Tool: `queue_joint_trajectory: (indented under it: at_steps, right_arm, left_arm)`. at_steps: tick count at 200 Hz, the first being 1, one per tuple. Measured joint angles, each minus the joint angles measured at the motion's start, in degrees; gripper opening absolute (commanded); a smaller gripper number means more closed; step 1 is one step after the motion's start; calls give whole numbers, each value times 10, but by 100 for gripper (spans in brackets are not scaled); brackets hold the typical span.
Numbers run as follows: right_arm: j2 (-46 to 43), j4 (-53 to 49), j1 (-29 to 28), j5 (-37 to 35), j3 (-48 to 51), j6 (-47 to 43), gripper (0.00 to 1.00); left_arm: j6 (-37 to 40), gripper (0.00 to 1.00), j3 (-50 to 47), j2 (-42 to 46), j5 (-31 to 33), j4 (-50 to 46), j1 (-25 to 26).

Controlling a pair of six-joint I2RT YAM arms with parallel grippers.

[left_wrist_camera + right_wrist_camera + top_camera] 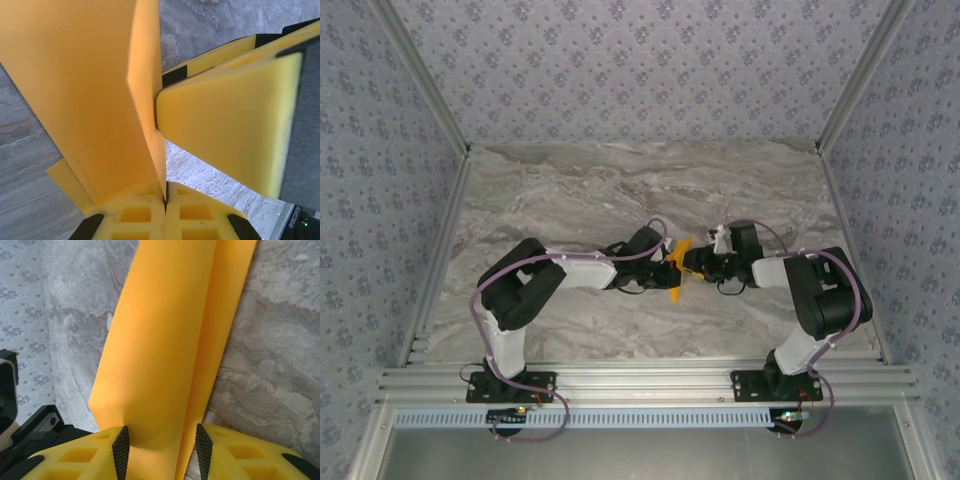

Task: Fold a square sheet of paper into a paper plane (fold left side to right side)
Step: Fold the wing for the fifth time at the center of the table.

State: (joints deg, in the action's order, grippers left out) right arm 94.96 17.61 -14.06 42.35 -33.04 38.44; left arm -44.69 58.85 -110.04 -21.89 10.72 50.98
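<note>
we hold the square sheet of paper [677, 267] above the desk [620, 190], mid-way between both arms. our left fingers [165, 196] are clenched on its edge; our right fingers [161, 444] straddle the fold, not grasping it, its long axis running away from them.

Grey marbled table [620, 190], arm bases at near edge

Held above the middle of the marble table [620, 190], between the 2 grippers: the folded sheet of paper [677, 268]. To its left, the left gripper [165, 194], jaws pressed together on the paper's lower edge. To its right, the right gripper [161, 442], paper lying between its fingers [121, 450].
</note>
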Motion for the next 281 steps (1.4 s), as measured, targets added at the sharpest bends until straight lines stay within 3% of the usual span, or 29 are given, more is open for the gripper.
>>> queue_joint_trajectory:
  at_steps: [281]
  right_arm:
    - [9,-42,-5,-8,-22,-3,43]
  left_arm:
    - [1,29,-2,3,-9,-2,-4]
